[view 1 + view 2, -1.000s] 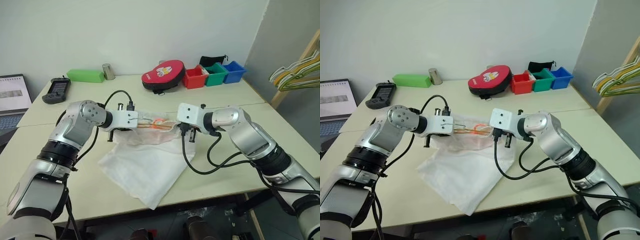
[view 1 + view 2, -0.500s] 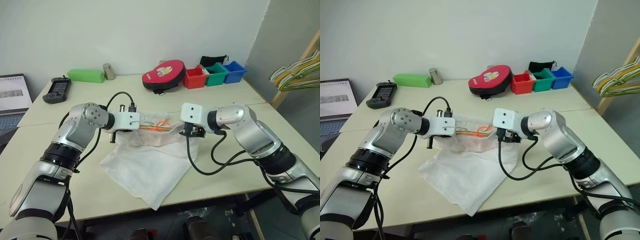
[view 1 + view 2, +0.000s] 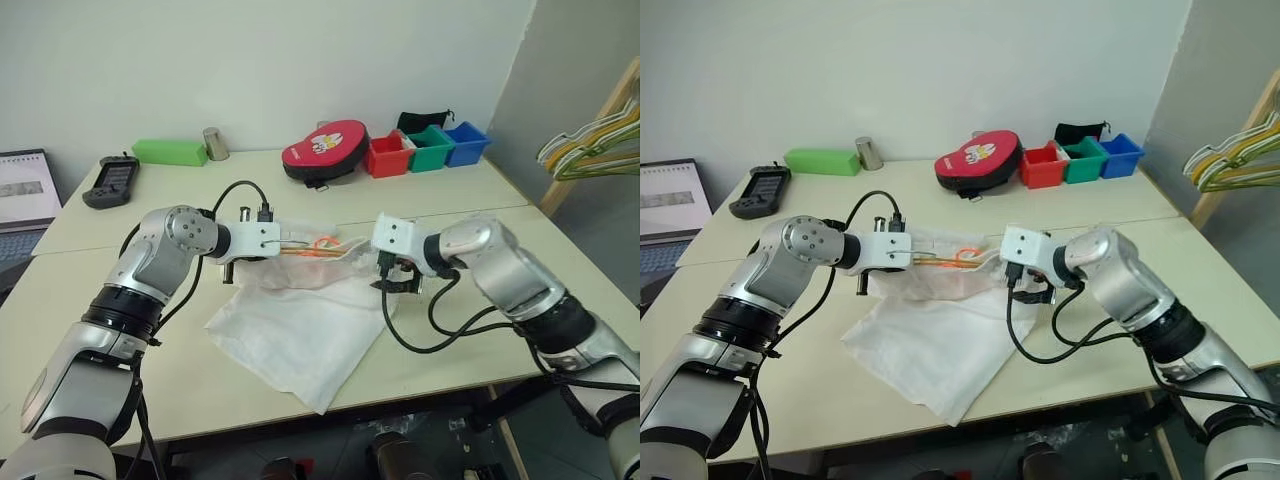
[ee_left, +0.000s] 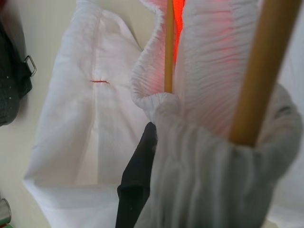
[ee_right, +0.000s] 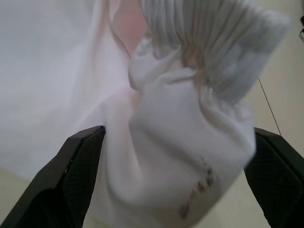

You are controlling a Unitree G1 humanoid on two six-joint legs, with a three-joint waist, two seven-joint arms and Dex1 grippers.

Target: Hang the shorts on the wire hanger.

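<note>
Shorts (image 3: 300, 330): white, thin, spread on the table (image 3: 450, 215) in front of both arms; waistband bunched up and lifted at the far edge, legs trailing toward the near table edge.
Hanger (image 3: 305, 249): yellow-orange wire, threaded inside the gathered waistband, seen as a glow through the cloth between the two hands; in the left wrist view two of its bars pass through the elastic.
Left hand (image 3: 272, 245): pressed together, pinching the left end of the waistband, with a hanger bar passing through the bunched cloth there.
Right hand (image 5: 173, 175): spread wide, fingers (image 5: 71, 178) standing either side of the bunched right end of the waistband, cloth between them but not pinched.
Step in hand: likely regrasping the right end to pull the waistband further along the wire.
Doing it well: keep the left pinch firm as an anchor; close the right hand on the elastic itself, not on loose fabric; pull sideways along the wire, not upward.
Risk: thin cloth slipping free, or the wire sliding out of the waistband.
Around: red pouch (image 3: 325, 150), coloured bins (image 3: 428, 147), green box (image 3: 171, 151), other hangers (image 3: 590, 145) on a rack at the right, all well apart.
</note>
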